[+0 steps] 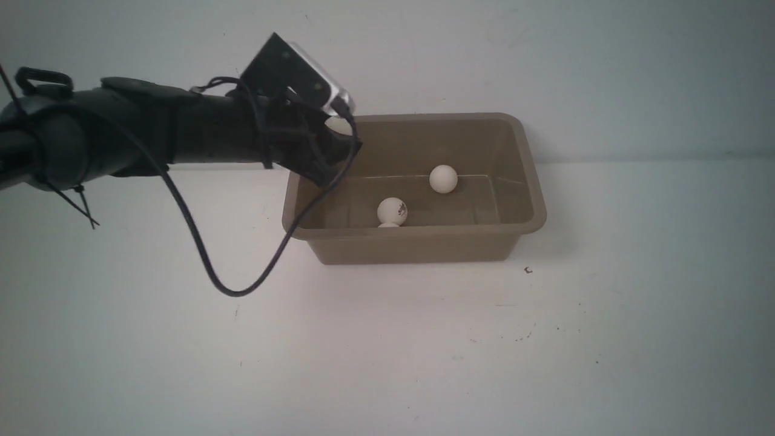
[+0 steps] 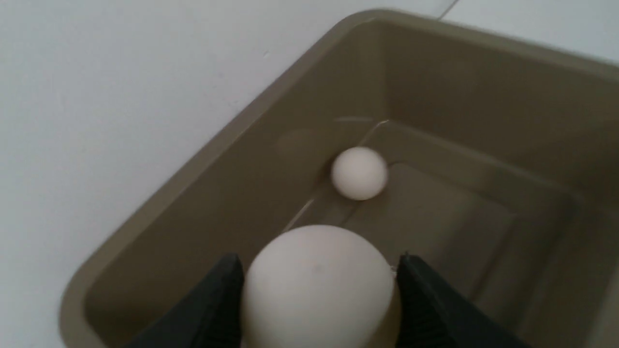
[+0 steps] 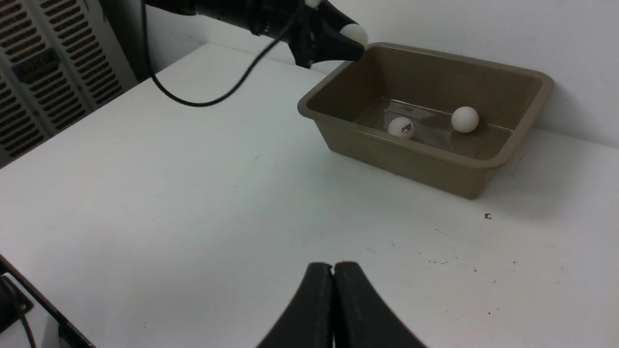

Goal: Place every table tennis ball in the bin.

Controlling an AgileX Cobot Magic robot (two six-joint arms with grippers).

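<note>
Table tennis balls, small matte white spheres, show three in number. Two lie on the floor of the rectangular taupe-brown plastic bin (image 1: 418, 245): a plain white ball (image 1: 443, 178) toward the far wall and a white ball with a dark printed mark (image 1: 392, 211) close to the near wall, the two apart from each other. A pale sliver (image 1: 388, 224) just under the marked ball in the front view may be its reflection or another ball; I cannot tell which.

The third white ball (image 2: 316, 285) is pinched between the black fingers of the left gripper (image 2: 316, 263). That gripper hangs above the bin's far left corner, inside the line of the rim, with the ball clear of walls and floor.

The right gripper (image 3: 333, 268) has its jaws pressed together on nothing, over the white surface (image 1: 424, 363) and well apart from the bin. No ball shows on that surface in any view.

By my reckoning two balls are done and the third needs only a release to drop in. Whether any more wait out of sight cannot be said.
</note>
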